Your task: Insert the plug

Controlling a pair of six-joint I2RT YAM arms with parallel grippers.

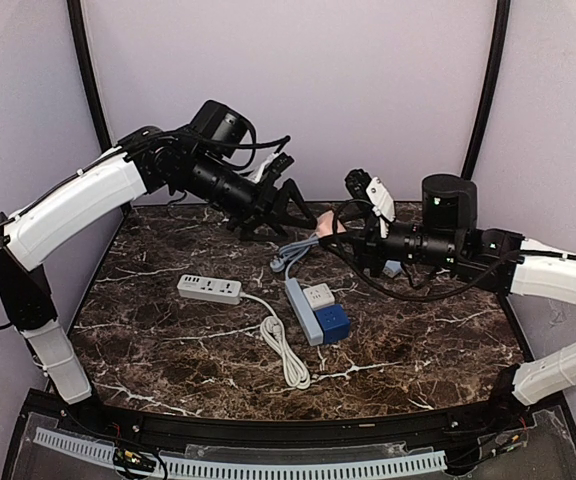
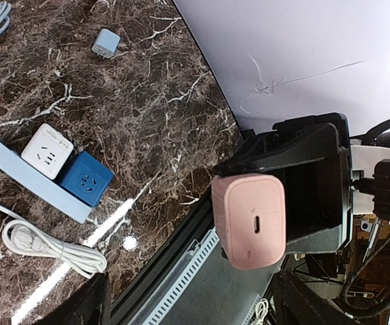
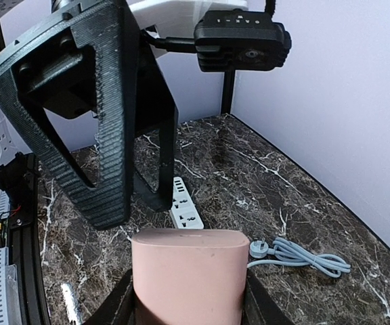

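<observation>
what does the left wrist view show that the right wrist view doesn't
Only the left wrist view: the blue power strip with a white adapter and a blue adapter against it, and a small blue charger lying apart. Only the right wrist view: the white power strip and most of the left gripper, jaws open. Both: the pink charger, though its port face shows only from the left wrist.

The counter looks like dark brown stone with white veins, and it is shiny. The pink plug is smooth plastic, not shiny. The black fingers are plastic with a rough, lined skin. The white power strip is smooth plastic.
</observation>
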